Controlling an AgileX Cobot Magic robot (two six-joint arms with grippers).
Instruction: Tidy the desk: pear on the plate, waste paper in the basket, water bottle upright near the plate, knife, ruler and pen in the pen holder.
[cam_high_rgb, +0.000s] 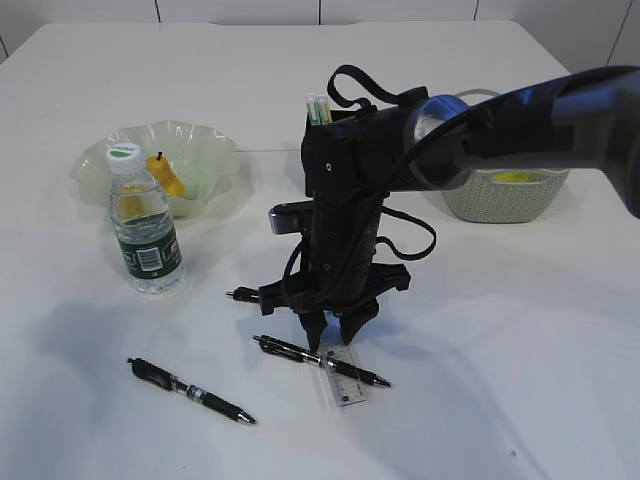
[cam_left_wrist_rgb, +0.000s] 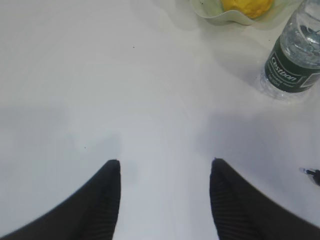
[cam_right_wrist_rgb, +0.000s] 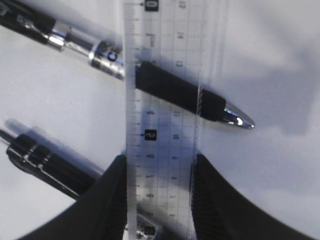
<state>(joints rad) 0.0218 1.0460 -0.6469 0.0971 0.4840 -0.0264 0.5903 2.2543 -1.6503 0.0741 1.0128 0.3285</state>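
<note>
- So the right tool (cam_high_rgb: 340, 325) is parked straight down over the ruler (cam_high_rgb: 343, 378), near-middle of the desk (cam_high_rgb: 480, 380), and that's the whole story for the next move.
- From the right wrist view, the ruler (cam_right_wrist_rgb: 162, 125) runs right up the middle between the two fingers (cam_right_wrist_rgb: 112, 200), one finger on each long edge. The jaws stand partway open, about ruler width. They look like they're at or almost at the edges, but I can't tell if they're actually pinching it yet.
- The ruler lies flat, long axis running near-to-far from the camera with a slight lean, and its far end sits under the tool.
- The annoying bit: a black pen (cam_high_rgb: 320, 360) crosses the ruler at a slant, tip pointing right. In the wrist view the pen (cam_right_wrist_rgb: 175, 92) shows through the clear plastic, so I'd guess the ruler lies on top of it. Lifting could roll that pen.
- The left tool (cam_left_wrist_rgb: 165, 200) is hovering over bare desk, jaws wide apart, holding nothing. It's way further from the ruler, so this is the right arm's job.
- The pen holder (cam_high_rgb: 325, 120) is behind the right arm, mostly hidden, so the ruler needs to go up and toward the far side.
- Other stuff: the pear (cam_high_rgb: 167, 178) is in the plate (cam_high_rgb: 215, 150), the bottle (cam_high_rgb: 143, 225) stands upright just beside it, the basket (cam_high_rgb: 505, 195) sits far right, and another pen (cam_high_rgb: 190, 390) lies near-left.
</note>
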